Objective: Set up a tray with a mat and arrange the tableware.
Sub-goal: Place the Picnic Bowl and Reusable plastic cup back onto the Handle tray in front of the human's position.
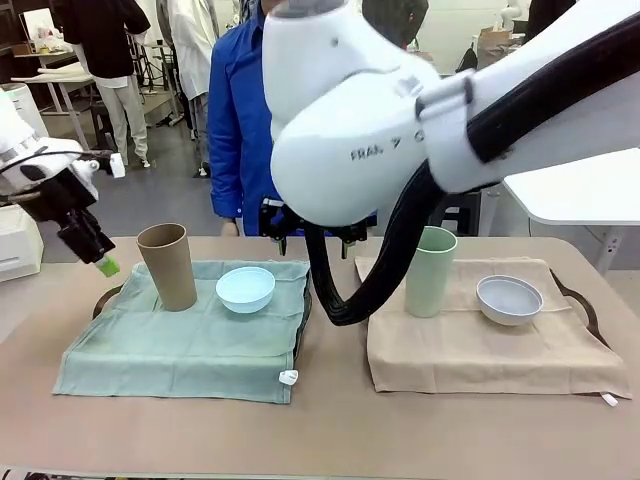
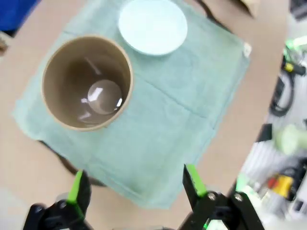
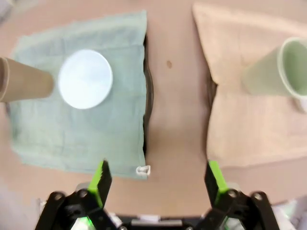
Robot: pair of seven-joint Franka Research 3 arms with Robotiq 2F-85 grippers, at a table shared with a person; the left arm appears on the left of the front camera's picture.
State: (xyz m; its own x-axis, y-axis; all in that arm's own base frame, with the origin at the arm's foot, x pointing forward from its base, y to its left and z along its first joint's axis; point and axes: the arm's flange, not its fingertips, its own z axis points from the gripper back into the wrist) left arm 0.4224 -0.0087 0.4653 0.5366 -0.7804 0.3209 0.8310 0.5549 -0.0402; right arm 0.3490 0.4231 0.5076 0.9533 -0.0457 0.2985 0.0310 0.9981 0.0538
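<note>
A tan-brown tumbler [image 1: 170,266] and a light blue bowl [image 1: 245,289] stand on a green mat [image 1: 190,345] laid over a dark tray [image 1: 101,300]. To the right, a sage green tumbler [image 1: 430,271] and a pale grey-white bowl [image 1: 509,299] sit on a beige mat [image 1: 480,350] over a second tray [image 1: 583,303]. My left gripper [image 1: 100,258] hangs open just left of the tan tumbler [image 2: 86,81], above the mat's corner [image 2: 168,120]. High over the gap between the two mats, my right gripper [image 3: 157,167] is open and holds nothing.
A person in a blue jacket [image 1: 235,120] stands at the far side of the table. My right arm [image 1: 400,110] bulks large near the camera, with a black cable [image 1: 370,290] hanging between the trays. A white box [image 1: 15,245] sits at the far left.
</note>
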